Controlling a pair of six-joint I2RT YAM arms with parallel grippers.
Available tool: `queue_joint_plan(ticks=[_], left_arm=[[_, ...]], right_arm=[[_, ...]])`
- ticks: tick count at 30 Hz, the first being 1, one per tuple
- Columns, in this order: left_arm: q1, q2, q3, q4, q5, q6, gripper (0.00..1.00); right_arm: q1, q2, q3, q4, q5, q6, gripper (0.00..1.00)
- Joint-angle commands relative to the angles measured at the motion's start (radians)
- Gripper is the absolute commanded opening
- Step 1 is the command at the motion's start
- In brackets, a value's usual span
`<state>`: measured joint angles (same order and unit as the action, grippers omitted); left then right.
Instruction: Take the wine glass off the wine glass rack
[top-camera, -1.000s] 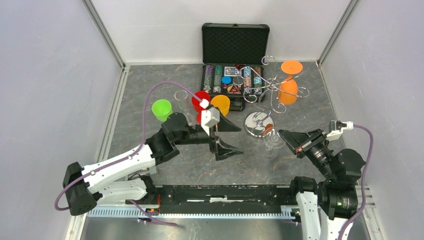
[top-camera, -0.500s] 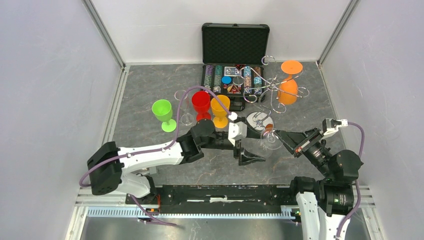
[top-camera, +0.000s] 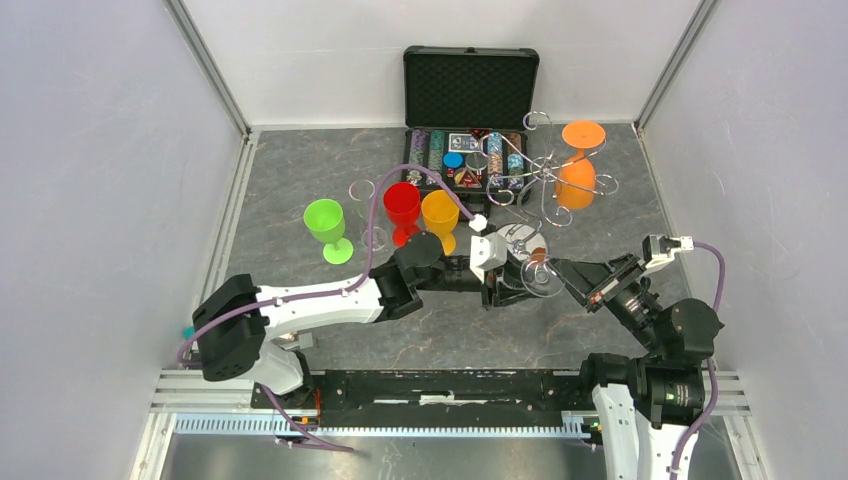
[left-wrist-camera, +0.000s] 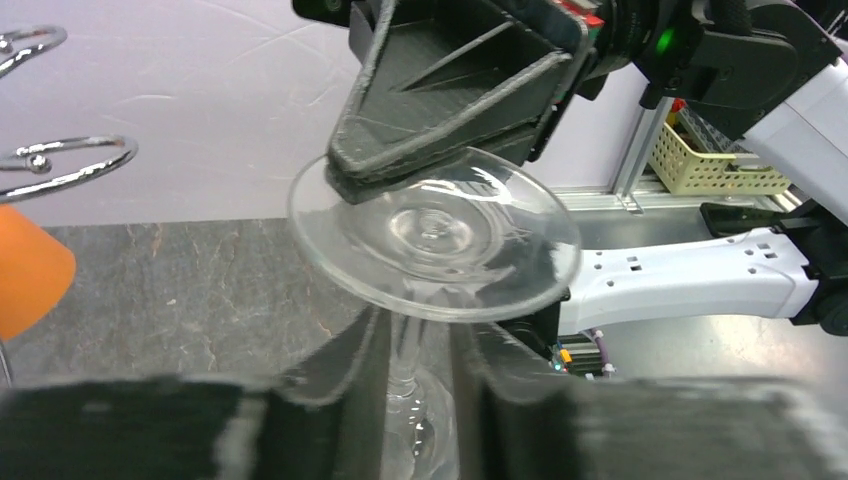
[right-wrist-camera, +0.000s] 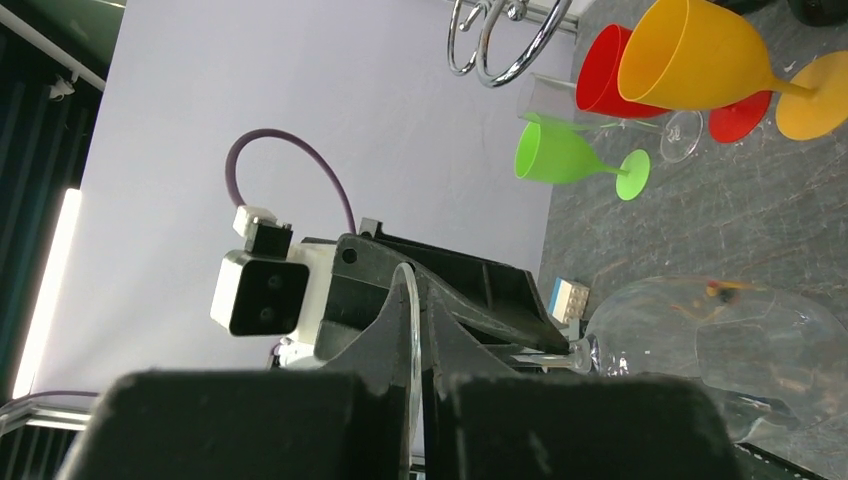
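Note:
A clear wine glass (top-camera: 541, 277) hangs in the air, off the silver wire rack (top-camera: 546, 178), in front of the rack's round shiny base (top-camera: 513, 240). My right gripper (top-camera: 560, 268) is shut on the edge of the glass's round foot (right-wrist-camera: 413, 320), whose bowl (right-wrist-camera: 720, 340) points straight down. My left gripper (top-camera: 512, 284) reaches in from the left. Its fingers (left-wrist-camera: 365, 390) stand close on either side of the stem (left-wrist-camera: 412, 365), with a thin gap showing on one side. The foot (left-wrist-camera: 435, 235) fills the left wrist view.
An orange glass (top-camera: 577, 180) hangs upside down on the rack. Green (top-camera: 325, 220), red (top-camera: 402, 205), yellow (top-camera: 440, 212) and clear (top-camera: 364, 200) glasses stand at centre left. An open black case (top-camera: 470, 90) with poker chips sits behind the rack.
My left arm swung right from the coloured glasses to the clear glass, and its jaws narrowed around the stem. The right gripper stayed almost still with the glass.

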<state>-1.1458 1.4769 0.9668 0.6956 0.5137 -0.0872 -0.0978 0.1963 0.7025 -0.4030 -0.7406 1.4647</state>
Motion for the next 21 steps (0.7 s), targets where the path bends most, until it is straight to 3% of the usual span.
queue_joint_plan(ticks=[1,3,5,6,10,12,15,21], left_arm=[[-0.005,0.024,0.042,0.055,-0.034,-0.049,0.24],[-0.004,0.028,0.048,0.056,-0.046,-0.061,0.07],[-0.005,0.021,0.049,0.056,-0.067,-0.071,0.02],[-0.005,0.015,0.047,0.059,-0.076,-0.075,0.02],[-0.005,-0.04,0.017,0.067,-0.162,-0.091,0.02],[-0.003,-0.095,-0.013,0.063,-0.217,-0.087,0.02],[-0.004,-0.191,-0.05,0.019,-0.298,-0.082,0.02],[-0.003,-0.4,-0.01,-0.275,-0.463,-0.102,0.02]], right_arm=[[0.007,0.001,0.009,0.081,0.0,0.013,0.0],[0.006,0.003,0.011,0.082,0.001,0.011,0.0],[0.007,0.005,0.012,0.082,0.005,0.002,0.01],[0.007,0.006,0.012,0.081,0.008,-0.002,0.09],[0.007,0.002,0.038,0.018,0.077,-0.094,0.6],[0.008,0.008,0.055,-0.013,0.117,-0.155,0.73],[0.006,0.019,0.067,-0.007,0.145,-0.214,0.8],[0.003,0.067,0.085,0.152,0.086,-0.276,0.83]])
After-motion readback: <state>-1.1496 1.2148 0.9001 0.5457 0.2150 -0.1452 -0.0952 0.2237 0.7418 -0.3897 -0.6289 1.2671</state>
